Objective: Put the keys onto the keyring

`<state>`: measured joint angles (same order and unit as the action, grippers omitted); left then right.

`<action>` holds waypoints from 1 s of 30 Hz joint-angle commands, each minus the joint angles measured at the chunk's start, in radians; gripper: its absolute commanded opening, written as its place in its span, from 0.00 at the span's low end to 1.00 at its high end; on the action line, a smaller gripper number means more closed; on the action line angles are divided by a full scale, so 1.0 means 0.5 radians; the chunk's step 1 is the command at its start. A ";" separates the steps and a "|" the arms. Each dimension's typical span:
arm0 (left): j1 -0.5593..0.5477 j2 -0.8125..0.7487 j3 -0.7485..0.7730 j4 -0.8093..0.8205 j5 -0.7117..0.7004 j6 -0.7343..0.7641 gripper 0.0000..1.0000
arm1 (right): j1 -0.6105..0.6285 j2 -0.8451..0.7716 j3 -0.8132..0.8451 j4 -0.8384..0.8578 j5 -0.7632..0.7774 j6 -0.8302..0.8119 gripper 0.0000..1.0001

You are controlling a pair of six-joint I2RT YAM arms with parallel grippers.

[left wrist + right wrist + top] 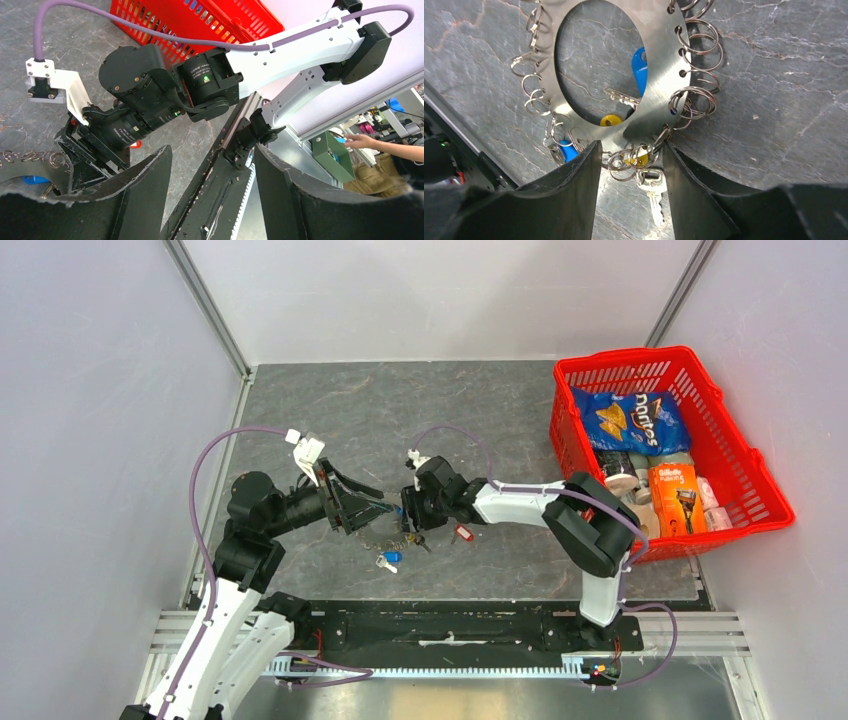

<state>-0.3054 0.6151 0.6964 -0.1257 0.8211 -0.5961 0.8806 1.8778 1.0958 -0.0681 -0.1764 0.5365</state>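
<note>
The keyring (659,65), a flat grey metal plate with a wide round hole and small split rings threaded along its rim, lies on the grey bench (400,410) close to the near edge, somewhat left of the middle. The right hand (631,150) hangs over it with its fingers (574,185) parted. The ring's lower rim, a bunch of split rings and one silver key (653,192) sit in the gap between them, but I cannot tell whether either finger presses on the metal. Through the hole a blue tag (640,70) and a yellow tag (611,120) show, with a key shaft between them. From above, a blue-tagged key (390,560) lies loose just nearer the near edge, and a red tag (461,533) lies just right of the right hand. The left hand (212,150) faces the right one from the left, spread wide and holding nothing. A red basket (620,355) with a Doritos bag (630,420) stands along the right edge.
</note>
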 commanded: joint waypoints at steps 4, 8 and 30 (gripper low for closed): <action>-0.009 -0.011 0.018 0.030 0.017 0.073 0.68 | -0.067 0.104 -0.099 0.363 0.024 0.271 0.52; -0.008 -0.013 0.017 0.024 0.018 0.075 0.68 | -0.073 0.155 -0.089 0.432 0.019 0.347 0.33; -0.009 -0.040 0.022 0.038 0.024 0.082 0.68 | -0.082 -0.761 -0.009 -0.162 0.148 -0.321 0.00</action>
<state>-0.3054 0.6037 0.6964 -0.1265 0.8211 -0.5934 0.8383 1.5696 1.0477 -0.0589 -0.0525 0.5041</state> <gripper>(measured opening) 0.680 0.010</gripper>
